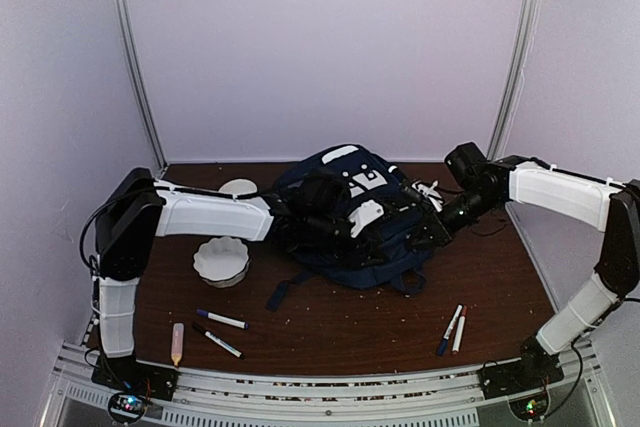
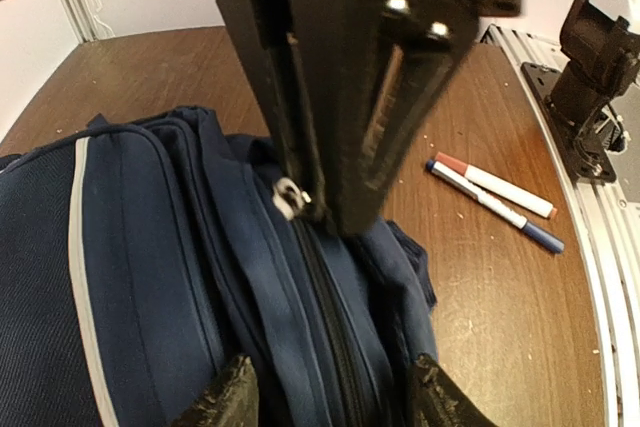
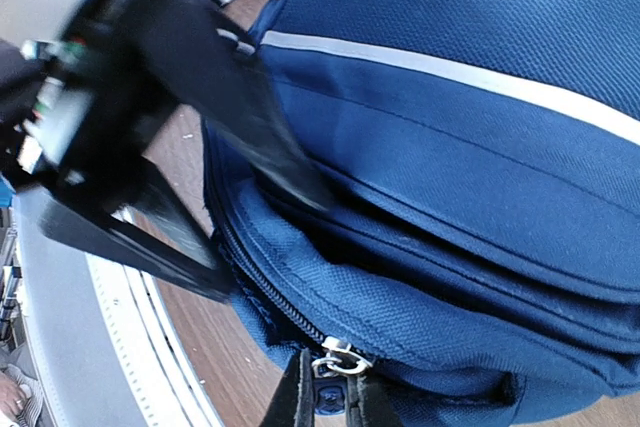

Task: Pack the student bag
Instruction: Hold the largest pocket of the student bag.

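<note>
The student bag (image 1: 350, 217), navy with thin white stripes, lies in the middle of the table. My left gripper (image 1: 305, 217) reaches across it to the front, right of the middle. In the left wrist view its fingertips (image 2: 215, 402) stand apart and straddle the bag's zippered edge (image 2: 330, 327). My right gripper (image 1: 432, 219) is at the bag's right side. In the right wrist view it (image 3: 333, 402) is shut on the zipper pull (image 3: 340, 359) of the bag (image 3: 450, 147). The zipper looks closed along the stretch in view.
A white scalloped bowl (image 1: 221, 260) and a white disc (image 1: 238, 188) sit left of the bag. Two markers (image 1: 222, 319) and a small tube (image 1: 177, 343) lie front left. Two more markers (image 1: 453, 329) lie front right, also in the left wrist view (image 2: 495, 202).
</note>
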Action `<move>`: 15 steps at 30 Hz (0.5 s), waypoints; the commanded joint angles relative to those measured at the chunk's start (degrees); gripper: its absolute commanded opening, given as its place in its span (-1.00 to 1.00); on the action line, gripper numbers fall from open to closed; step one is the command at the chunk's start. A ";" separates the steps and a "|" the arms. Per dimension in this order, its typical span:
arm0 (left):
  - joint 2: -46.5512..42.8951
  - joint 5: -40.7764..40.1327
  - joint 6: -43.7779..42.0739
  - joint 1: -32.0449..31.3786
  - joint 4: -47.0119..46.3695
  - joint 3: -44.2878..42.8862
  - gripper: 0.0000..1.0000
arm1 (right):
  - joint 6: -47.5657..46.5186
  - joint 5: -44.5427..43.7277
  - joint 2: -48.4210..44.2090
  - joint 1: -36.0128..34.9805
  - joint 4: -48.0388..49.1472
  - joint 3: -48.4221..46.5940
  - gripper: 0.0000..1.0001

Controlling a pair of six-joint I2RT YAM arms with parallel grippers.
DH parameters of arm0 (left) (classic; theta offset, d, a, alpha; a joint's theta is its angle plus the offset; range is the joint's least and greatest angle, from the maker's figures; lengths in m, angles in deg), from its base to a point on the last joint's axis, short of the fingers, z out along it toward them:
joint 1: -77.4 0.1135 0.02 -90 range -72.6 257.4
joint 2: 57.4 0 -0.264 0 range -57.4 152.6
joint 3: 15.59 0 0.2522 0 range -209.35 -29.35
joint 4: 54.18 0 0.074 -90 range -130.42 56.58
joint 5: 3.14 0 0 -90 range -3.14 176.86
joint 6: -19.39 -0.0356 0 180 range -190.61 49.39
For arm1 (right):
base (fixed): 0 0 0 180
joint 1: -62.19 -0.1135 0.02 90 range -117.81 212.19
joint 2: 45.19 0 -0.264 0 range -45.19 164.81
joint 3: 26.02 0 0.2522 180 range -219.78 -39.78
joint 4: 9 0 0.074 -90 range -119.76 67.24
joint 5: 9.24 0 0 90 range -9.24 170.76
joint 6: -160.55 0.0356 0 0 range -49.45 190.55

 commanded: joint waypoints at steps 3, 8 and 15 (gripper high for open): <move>4.52 1.36 1.84 -0.09 2.75 -8.33 -0.11 | 2.23 5.62 -0.55 -1.67 7.03 -2.01 -1.00; 4.51 1.27 1.75 -0.09 2.66 -8.48 -0.55 | 0.46 4.29 -1.25 -1.67 5.69 -0.89 -1.00; 3.30 -0.47 -1.01 -0.09 8.41 -8.84 -0.88 | -1.95 1.49 -0.29 3.35 0.59 0.64 -1.00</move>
